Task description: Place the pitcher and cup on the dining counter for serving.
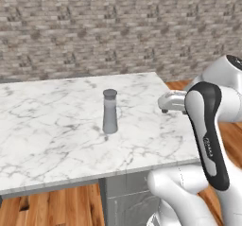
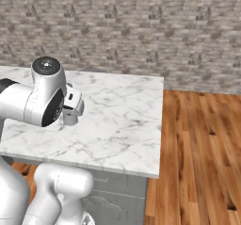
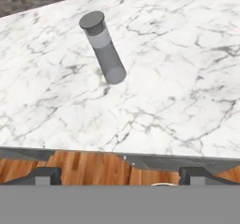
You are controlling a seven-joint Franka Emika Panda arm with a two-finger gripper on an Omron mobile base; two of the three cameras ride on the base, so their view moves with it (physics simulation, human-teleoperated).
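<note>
The pitcher [image 1: 109, 111] stands upright on the dining counter [image 1: 52, 140], a slim grey cylinder with a round flat lid. In the hand view the pitcher [image 3: 104, 49] sits well ahead of me on the marble [image 3: 183, 78], apart from my fingers. My gripper [image 3: 121, 174] is open with nothing between its dark fingertips [image 3: 44, 175], and hangs just off the counter's near edge. From the left base view the gripper [image 1: 166, 104] hovers to the right of the pitcher, partly hidden by my forearm. The cup is out of view.
A brick wall [image 1: 118, 26] runs behind the counter. Wooden floor [image 2: 202, 148] lies to the right of the counter's edge [image 2: 160, 125] and below its front overhang. The grey base [image 1: 123, 196] stands under the slab.
</note>
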